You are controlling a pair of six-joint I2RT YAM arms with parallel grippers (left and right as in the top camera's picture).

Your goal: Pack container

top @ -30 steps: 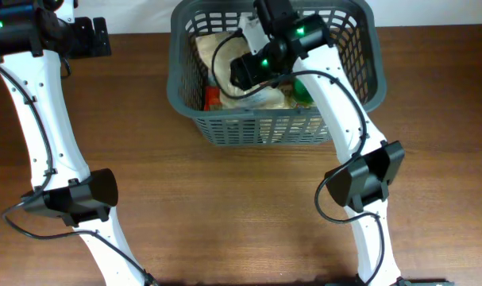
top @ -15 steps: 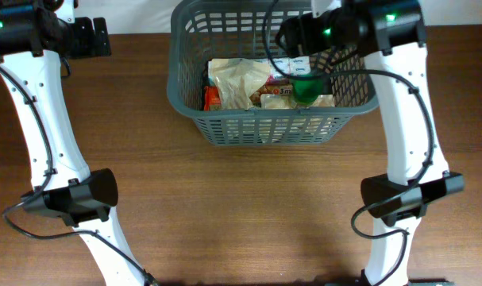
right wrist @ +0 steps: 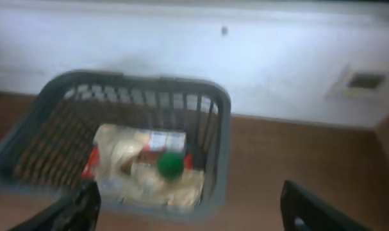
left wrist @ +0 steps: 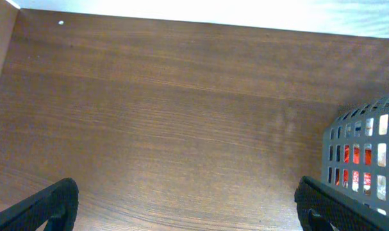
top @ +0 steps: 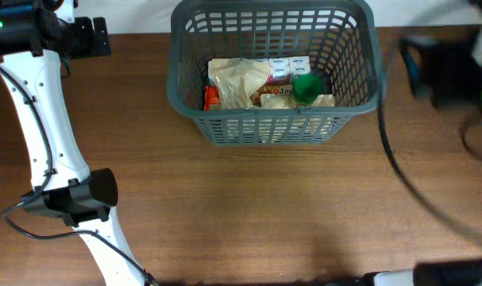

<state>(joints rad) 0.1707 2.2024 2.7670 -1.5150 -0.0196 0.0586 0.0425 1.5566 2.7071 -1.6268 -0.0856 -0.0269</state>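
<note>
The dark grey basket (top: 177, 71) stands at the back middle of the table. It holds a pale bag (top: 237, 79), a red packet (top: 212, 98), small boxes and a green cap (top: 306, 86). The basket also shows in the right wrist view (right wrist: 221, 128) and its corner in the left wrist view (left wrist: 364, 141). My left gripper (top: 86, 37) is open and empty at the far left, over bare table (left wrist: 188, 212). My right gripper (top: 451, 71) is a blurred dark shape to the right of the basket; its fingers (right wrist: 194, 208) are wide apart and empty.
The brown wooden table (top: 241, 206) spreads in front of the basket. A white wall (right wrist: 277, 58) runs behind the table. The left arm's elbow (top: 74, 199) sits at the front left.
My right gripper has pulled up out of the basket and swung fast to the right, leaving the groceries lying inside. The left arm has not moved.
</note>
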